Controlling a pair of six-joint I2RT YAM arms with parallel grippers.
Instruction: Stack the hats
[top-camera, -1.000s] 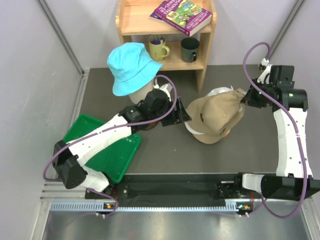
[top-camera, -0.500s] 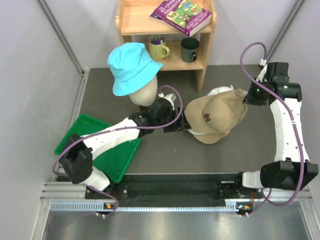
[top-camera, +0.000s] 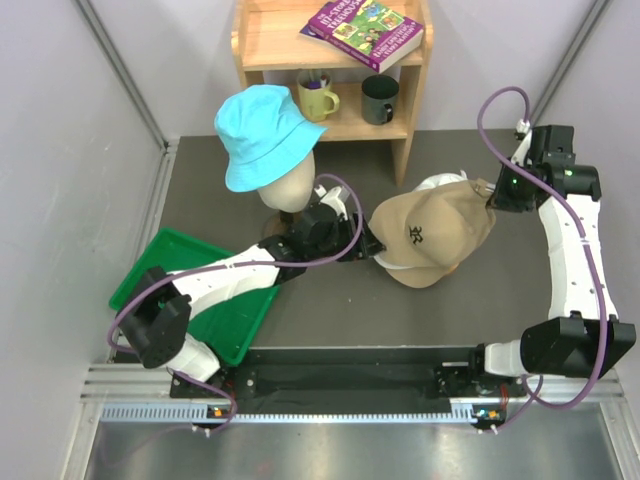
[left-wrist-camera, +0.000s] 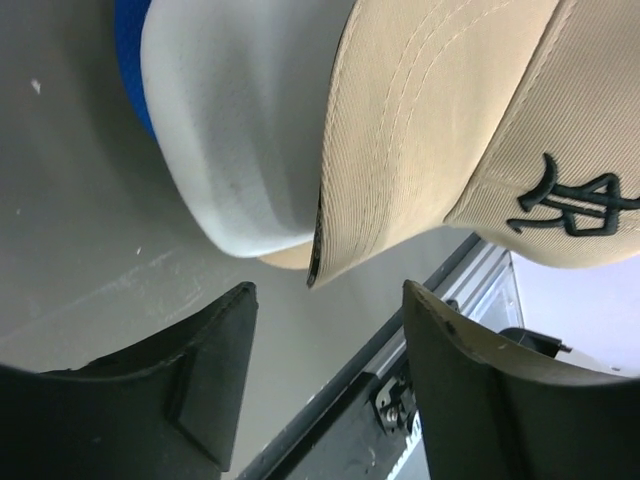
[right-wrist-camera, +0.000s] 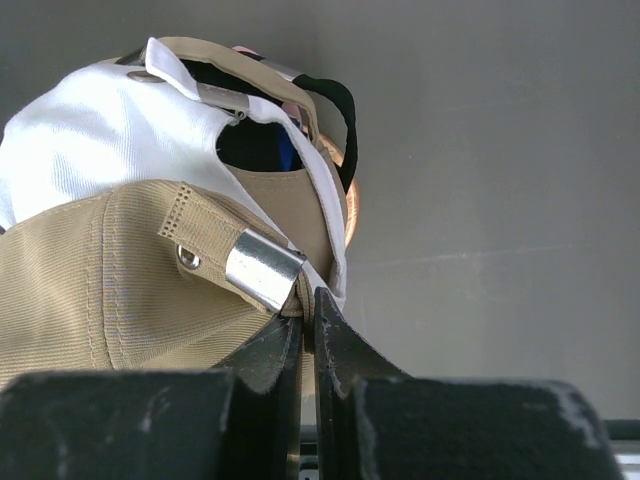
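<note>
The left arm (top-camera: 230, 275) has been lowered a little, and its elbow is still near the left edge, by the green tray. The left gripper (top-camera: 372, 247) has been shifted a little toward the near edge, to the left side of the tan cap (top-camera: 440, 225) (its brim's edge is now just ahead of the parted fingers). The right arm (top-camera: 572, 240) has moved only a little, and its gripper is still closed on the back of the tan cap.
</note>
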